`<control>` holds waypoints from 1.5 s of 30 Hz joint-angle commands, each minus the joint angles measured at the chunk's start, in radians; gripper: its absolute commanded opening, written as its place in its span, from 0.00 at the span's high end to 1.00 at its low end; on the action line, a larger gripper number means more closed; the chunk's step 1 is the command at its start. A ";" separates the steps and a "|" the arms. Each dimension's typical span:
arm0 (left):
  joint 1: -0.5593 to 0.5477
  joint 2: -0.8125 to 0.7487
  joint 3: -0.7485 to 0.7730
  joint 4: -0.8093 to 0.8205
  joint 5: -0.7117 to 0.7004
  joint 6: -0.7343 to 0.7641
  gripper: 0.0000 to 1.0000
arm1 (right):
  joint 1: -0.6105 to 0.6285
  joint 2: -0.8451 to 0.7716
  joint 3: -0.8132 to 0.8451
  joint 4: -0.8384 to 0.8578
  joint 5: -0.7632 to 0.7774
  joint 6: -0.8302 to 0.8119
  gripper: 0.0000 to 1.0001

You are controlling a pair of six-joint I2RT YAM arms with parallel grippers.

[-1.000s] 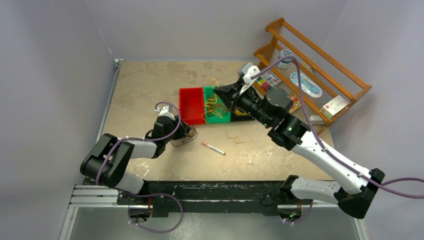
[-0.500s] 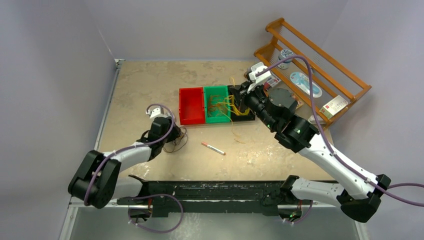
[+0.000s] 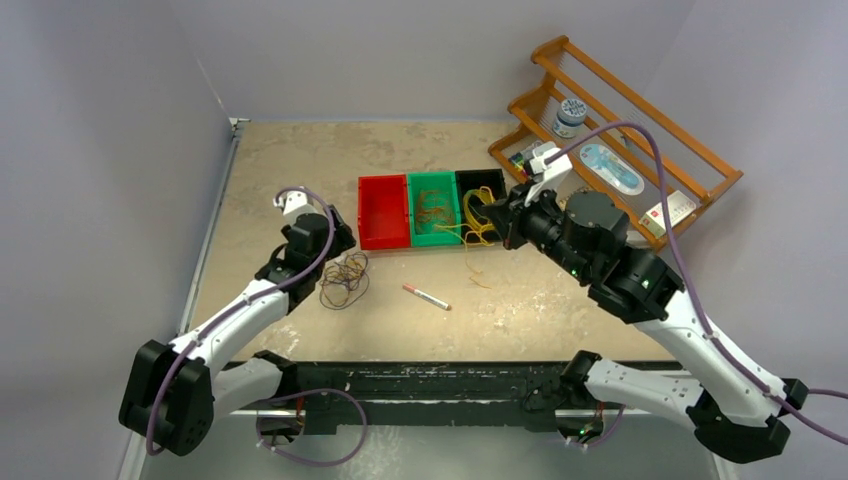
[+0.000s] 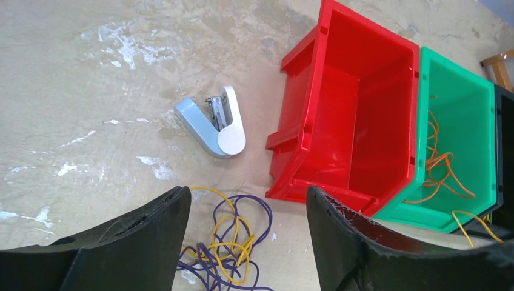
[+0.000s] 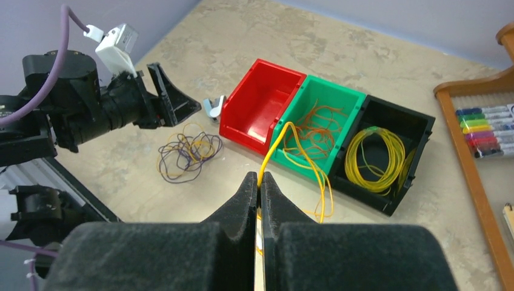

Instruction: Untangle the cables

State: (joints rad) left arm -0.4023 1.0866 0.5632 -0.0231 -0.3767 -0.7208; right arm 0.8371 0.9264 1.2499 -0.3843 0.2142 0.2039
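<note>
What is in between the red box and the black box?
A green box with orange cables inside sits there, clear in the right wrist view.

Stapler beside red bin

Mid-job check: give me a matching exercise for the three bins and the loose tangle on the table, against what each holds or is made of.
Things:
1 red bin
2 green bin
3 black bin
4 table tangle

Contents:
a yellow coil
b purple and yellow strands
c nothing
d mostly orange strands

Pairs: 1-c, 2-d, 3-a, 4-b
</note>
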 commanded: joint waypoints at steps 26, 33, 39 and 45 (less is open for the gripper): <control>-0.001 0.081 0.095 0.053 -0.005 0.039 0.31 | -0.003 0.137 -0.124 -0.339 0.071 0.298 1.00; -0.001 0.106 0.095 0.071 0.020 0.043 0.31 | -0.024 0.251 -0.191 -0.355 0.021 0.330 0.86; -0.001 0.111 0.095 0.074 0.028 0.049 0.31 | -0.041 0.322 -0.232 -0.276 0.028 0.316 0.70; 0.000 0.094 0.083 0.071 0.027 0.047 0.32 | -0.056 0.379 -0.243 -0.208 0.022 0.298 0.52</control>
State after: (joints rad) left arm -0.4023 1.1988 0.6441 -0.0010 -0.3542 -0.6868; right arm 0.7914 1.2938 1.0088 -0.6666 0.2264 0.5079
